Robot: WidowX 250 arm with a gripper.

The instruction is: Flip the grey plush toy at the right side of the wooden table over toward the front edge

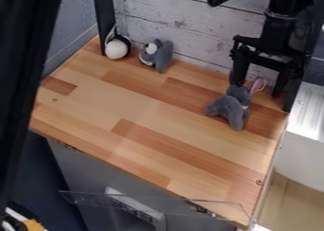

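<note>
My gripper (265, 82) hangs at the upper right, over the back right corner of the wooden table top, open with its fingers wide apart. Just below and slightly left of it, a grey plush rabbit (232, 106) with pink inner ears lies on the wood. One ear points up toward the space between the fingers; whether the left finger touches the rabbit's head, I cannot tell. Farther left, by the back wall, lies another grey plush toy (163, 56) with a white patch. Beside it sits a round white and black object (116, 48).
A whitewashed plank wall (184, 22) closes off the back of the wooden table top (145, 116). A metallic box (310, 111) stands against the right side. Along the front edge is a clear plastic strip (158, 204). A dark post runs down the left.
</note>
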